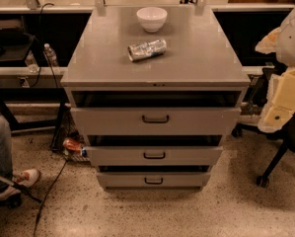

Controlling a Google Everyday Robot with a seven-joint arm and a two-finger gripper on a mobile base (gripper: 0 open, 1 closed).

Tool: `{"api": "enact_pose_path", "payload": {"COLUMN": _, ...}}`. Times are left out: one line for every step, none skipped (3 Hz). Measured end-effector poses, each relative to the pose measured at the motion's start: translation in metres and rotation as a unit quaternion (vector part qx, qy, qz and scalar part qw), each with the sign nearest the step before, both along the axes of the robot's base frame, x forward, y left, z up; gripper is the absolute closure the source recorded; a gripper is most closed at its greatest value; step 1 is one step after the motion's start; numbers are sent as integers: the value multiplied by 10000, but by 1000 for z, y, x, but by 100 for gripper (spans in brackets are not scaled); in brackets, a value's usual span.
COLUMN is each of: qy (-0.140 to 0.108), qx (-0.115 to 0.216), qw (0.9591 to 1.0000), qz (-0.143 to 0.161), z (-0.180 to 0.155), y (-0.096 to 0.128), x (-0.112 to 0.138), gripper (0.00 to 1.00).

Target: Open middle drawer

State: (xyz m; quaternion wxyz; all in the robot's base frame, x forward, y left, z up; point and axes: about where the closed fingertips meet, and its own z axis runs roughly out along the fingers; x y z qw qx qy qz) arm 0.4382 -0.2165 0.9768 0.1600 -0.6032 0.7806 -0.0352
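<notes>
One cam only, set high in front of the desk, looking down & fwd at its top and drawer fronts. Fairly near: desk fills frame centre, floor below. End effector lies at the frame's right edge.

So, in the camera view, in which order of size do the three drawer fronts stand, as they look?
Largest: top drawer.
Then: middle drawer.
Smallest: bottom drawer.
The top one seems nearer the camera, so the true sizes are unsure. The gripper is in view at the right edge.
</notes>
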Motion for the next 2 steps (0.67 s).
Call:
{"api": "enact_pose_path", "payload": {"qy": 1, "qx": 3, "qw": 10000, "qz": 3, "z": -1, "y": 0, "x": 0, "gripper": 0}}
{"api": "enact_pose_path", "payload": {"qy": 60, "qx": 57, "qw": 9999, "qz": 74, "z": -33, "y": -2, "x": -8, "gripper": 0}}
